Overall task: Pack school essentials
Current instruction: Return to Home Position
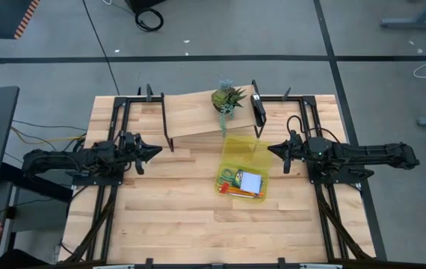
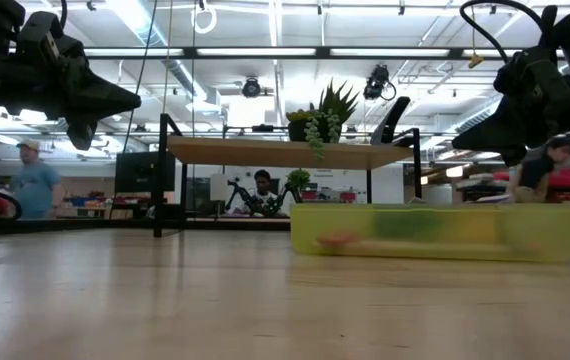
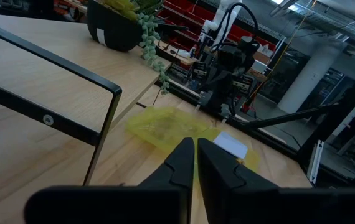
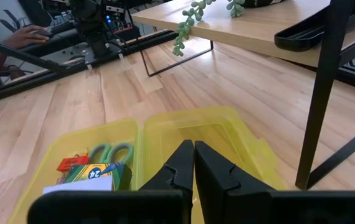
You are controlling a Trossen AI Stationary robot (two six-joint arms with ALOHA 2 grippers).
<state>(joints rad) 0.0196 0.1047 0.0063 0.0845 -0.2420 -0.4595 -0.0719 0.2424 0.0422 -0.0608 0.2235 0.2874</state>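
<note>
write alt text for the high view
An open yellow box of stationery lies on a wooden table between the robot's left pincer and right pincer, both shut. A potted plant stands on a shelf behind.

The green-handled scissors [image 4: 112,152] are seen lying flat inside the open yellow box [image 4: 187,124], the crayon box [image 4: 95,172] is tucked just beside them, the pale blue notepad [image 1: 250,181] is laid on top, and the orange pencils [image 1: 241,193] are lined along one wall.
</note>
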